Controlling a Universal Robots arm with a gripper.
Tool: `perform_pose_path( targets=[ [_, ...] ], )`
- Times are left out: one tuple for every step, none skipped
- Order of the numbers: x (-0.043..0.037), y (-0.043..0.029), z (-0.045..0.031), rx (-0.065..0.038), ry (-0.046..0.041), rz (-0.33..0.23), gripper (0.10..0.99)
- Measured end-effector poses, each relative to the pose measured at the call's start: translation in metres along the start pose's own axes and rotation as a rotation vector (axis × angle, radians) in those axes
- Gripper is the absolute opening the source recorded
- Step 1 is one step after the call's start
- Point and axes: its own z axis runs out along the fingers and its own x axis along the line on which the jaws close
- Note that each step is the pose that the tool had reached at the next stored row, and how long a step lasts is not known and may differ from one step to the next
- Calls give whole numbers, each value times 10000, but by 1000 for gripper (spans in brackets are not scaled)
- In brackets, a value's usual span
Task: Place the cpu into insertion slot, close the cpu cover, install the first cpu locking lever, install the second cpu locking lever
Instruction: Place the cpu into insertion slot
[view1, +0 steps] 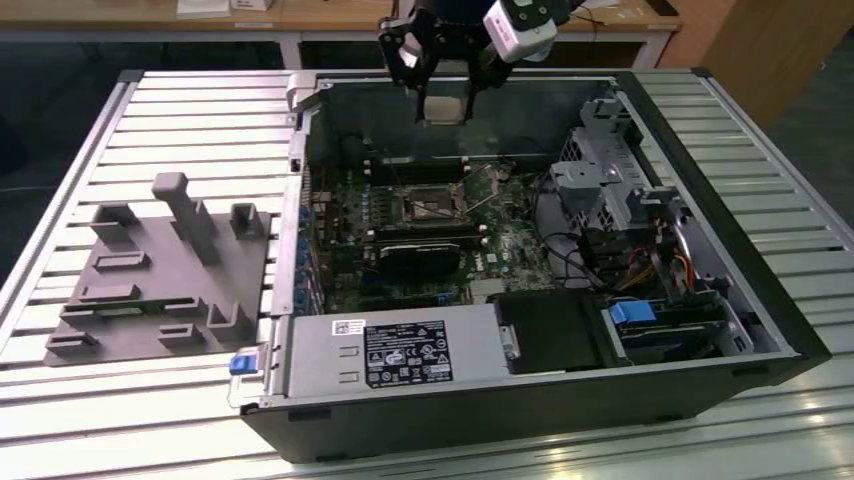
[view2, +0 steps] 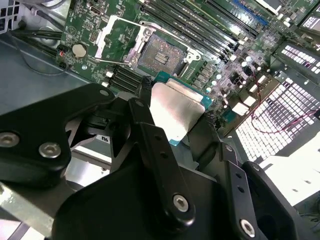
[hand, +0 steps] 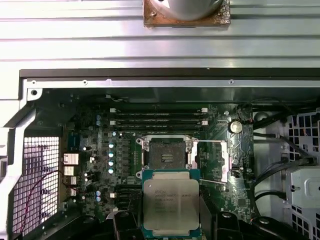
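the claw (view1: 446, 92) is shut narrow on the chip (hand: 171, 204), pinching it by 2 opposite edges. it holds the chip flat, metal face up, above the open computer case (view1: 534, 415). the socket (hand: 166, 156) lies bare on the board below, not yet under the chip. the cover plate (hand: 213, 160) is flipped open to one side.

the likely trouble is a skewed or offset set-down. a chip lowered tilted or turned the wrong way would probably bend the socket's contacts, and so thin an edge grip could let it slip. a thin lever wire (hand: 214, 182) lies just beside the socket and could snag a finger.

the memory slots (hand: 157, 118) sit just beyond the socket. a black heatsink (view1: 420, 256) is near it, and the cables (view1: 587, 262) are well apart.
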Motion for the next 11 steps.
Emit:
perform_pose_path(
  targets=[
    [3, -1, 7, 10, -3, 0, 541],
    [6, -1, 14, 20, -4, 1, 541],
    [9, -2, 23, 30, -7, 0, 541],
    [12, -3, 31, 38, -10, 0, 541],
    [15, -4, 38, 45, -11, 0, 541],
    [16, -4, 45, 56, -12, 0, 541],
    [19, -5, 50, 85, -15, 3, 541],
    [23, -5, 56, 118, -21, 17, 541],
    [27, -6, 63, 156, -29, 41, 541],
    [31, -7, 72, 189, -38, 78, 541],
    [33, -8, 81, 214, -47, 138, 541]
  ],
)
